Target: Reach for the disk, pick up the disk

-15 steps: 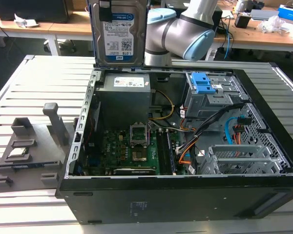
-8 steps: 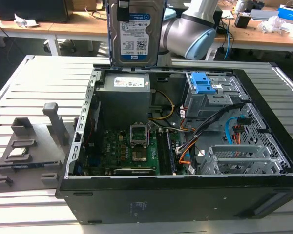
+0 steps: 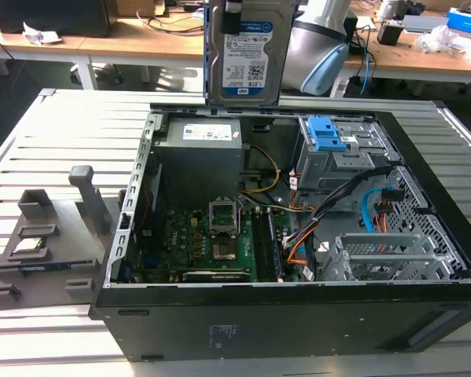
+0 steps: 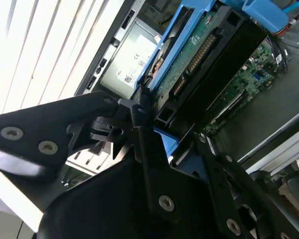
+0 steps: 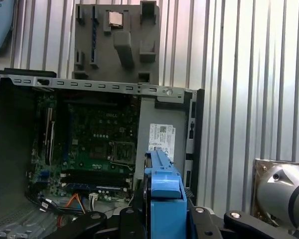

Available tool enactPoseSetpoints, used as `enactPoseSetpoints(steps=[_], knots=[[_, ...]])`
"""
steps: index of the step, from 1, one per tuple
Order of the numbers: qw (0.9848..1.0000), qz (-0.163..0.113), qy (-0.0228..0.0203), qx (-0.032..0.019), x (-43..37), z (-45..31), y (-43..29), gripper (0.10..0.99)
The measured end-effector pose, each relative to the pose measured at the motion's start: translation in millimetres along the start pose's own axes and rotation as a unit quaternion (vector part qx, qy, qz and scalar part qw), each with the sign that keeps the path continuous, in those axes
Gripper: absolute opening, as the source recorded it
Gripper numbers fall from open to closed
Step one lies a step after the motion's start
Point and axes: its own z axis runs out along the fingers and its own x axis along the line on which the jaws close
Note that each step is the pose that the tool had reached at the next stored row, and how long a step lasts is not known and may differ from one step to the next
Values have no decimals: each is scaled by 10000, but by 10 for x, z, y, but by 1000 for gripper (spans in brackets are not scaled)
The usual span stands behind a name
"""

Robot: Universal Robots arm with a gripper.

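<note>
The disk (image 3: 243, 51), a silver hard drive with a white-and-blue label, hangs upright in the air above the back wall of the open computer case (image 3: 424, 236) in the exterior view. My gripper (image 3: 234, 9) is shut on its upper end at the frame's edge. In the second wrist view the black fingers (image 4: 139, 117) clamp the disk (image 4: 204, 50), whose green circuit board and blue side rails face the camera. In the first wrist view the disk's blue rail (image 5: 164, 191) stands between the two sides of the gripper (image 5: 162, 215), high above the case.
Inside the case lie the motherboard (image 3: 212, 236), a grey power supply (image 3: 200, 149) and a drive cage with a blue bracket (image 3: 324, 133). A grey fixture tray (image 3: 47, 236) holding a small chip (image 3: 29, 245) sits on the slatted table at the exterior view's left. Desks stand behind.
</note>
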Motion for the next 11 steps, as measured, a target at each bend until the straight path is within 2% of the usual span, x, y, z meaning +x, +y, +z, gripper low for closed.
enactPoseSetpoints(steps=[2, 3, 6, 7, 9, 11], knots=[[10000, 1, -1, 0, -9, -3, -69, 369], [10000, -1, -30, 2, -9, -5, -98, 369], [9998, -7, -173, 11, -9, -6, -123, 369], [9998, -9, -207, 14, -9, -6, -132, 369], [9998, -8, -211, 9, -3, 16, -212, 369], [9998, -4, -211, 1, 0, 44, -261, 369]])
